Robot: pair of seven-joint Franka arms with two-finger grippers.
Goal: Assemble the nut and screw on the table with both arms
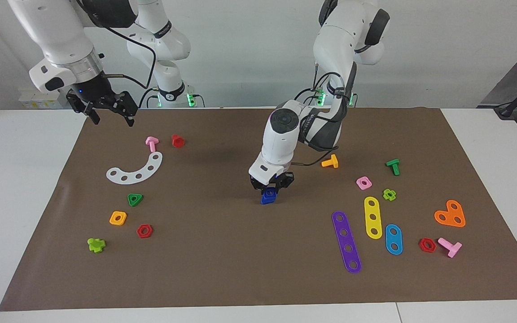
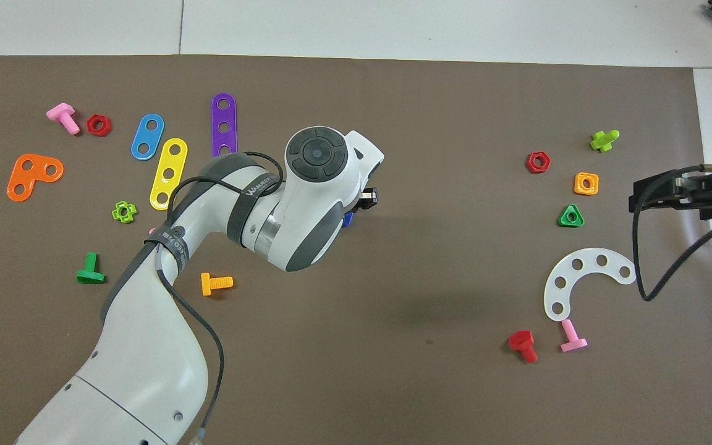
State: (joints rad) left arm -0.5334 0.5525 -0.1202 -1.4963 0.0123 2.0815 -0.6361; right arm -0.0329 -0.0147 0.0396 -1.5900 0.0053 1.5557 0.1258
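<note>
Two white jointed arms: the left arm (image 1: 330, 54) has dark grey joint covers and a round grey end cap with a ringed face on its wrist (image 1: 282, 120); a black band with white lettering wraps its forearm (image 2: 251, 188). Black cables (image 2: 198, 346) loop along the links. The right arm (image 1: 56, 31) ends in a ribbed silver collar above a black gripper body (image 1: 101, 101). Green lights glow at the arm bases (image 1: 190, 99).

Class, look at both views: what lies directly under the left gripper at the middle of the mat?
Under the left gripper, a dark blue piece rests on the brown mat, gripped from above. The arm hides most of it from overhead; nut and screw cannot be told apart.
</note>
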